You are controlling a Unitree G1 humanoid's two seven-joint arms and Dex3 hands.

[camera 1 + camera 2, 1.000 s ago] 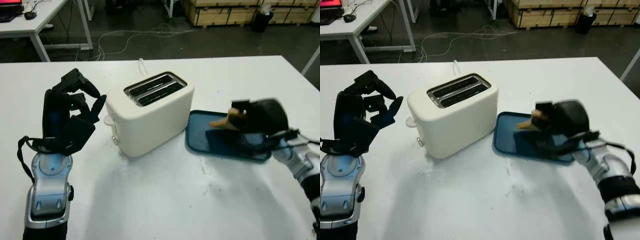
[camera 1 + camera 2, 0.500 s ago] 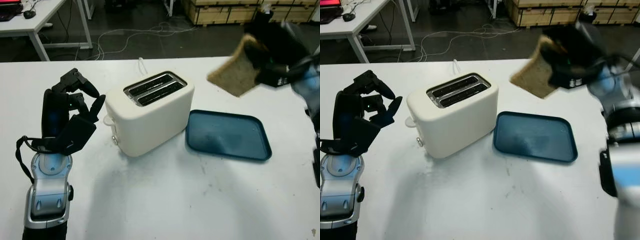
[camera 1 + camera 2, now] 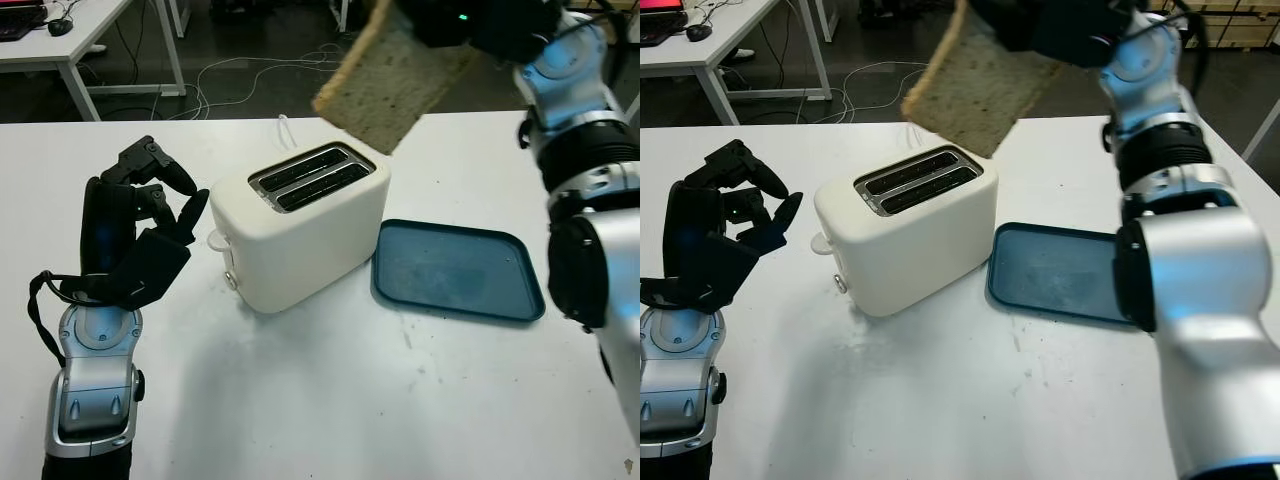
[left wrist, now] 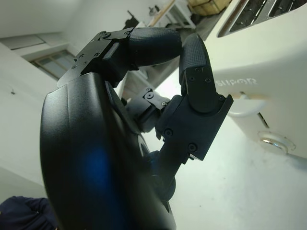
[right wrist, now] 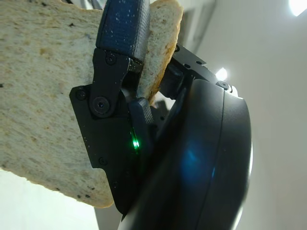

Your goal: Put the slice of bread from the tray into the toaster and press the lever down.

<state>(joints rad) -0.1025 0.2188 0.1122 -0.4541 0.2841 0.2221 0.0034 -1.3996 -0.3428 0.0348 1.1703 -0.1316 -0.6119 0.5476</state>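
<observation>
My right hand point(image 3: 470, 15) is shut on the slice of bread point(image 3: 390, 85) and holds it tilted in the air, above and slightly behind the toaster. In the right wrist view a black finger point(image 5: 122, 28) lies across the bread point(image 5: 43, 96). The white two-slot toaster point(image 3: 300, 235) stands mid-table, its slots point(image 3: 310, 180) holding nothing. Its lever point(image 4: 247, 103) sticks out of the end wall facing my left hand point(image 3: 140, 235). That hand hovers left of the toaster with curled fingers and holds nothing. The blue tray point(image 3: 455, 270) lies right of the toaster with nothing on it.
A white cable point(image 3: 285, 130) runs off behind the toaster. The white table point(image 3: 350, 400) stretches toward me from the toaster and tray. Beyond its far edge are another table point(image 3: 70, 40), floor cables and wooden crates point(image 3: 440, 25).
My right hand lifted the bread off the tray, then carried it up and to the left, to above the toaster. The left hand stayed put.
</observation>
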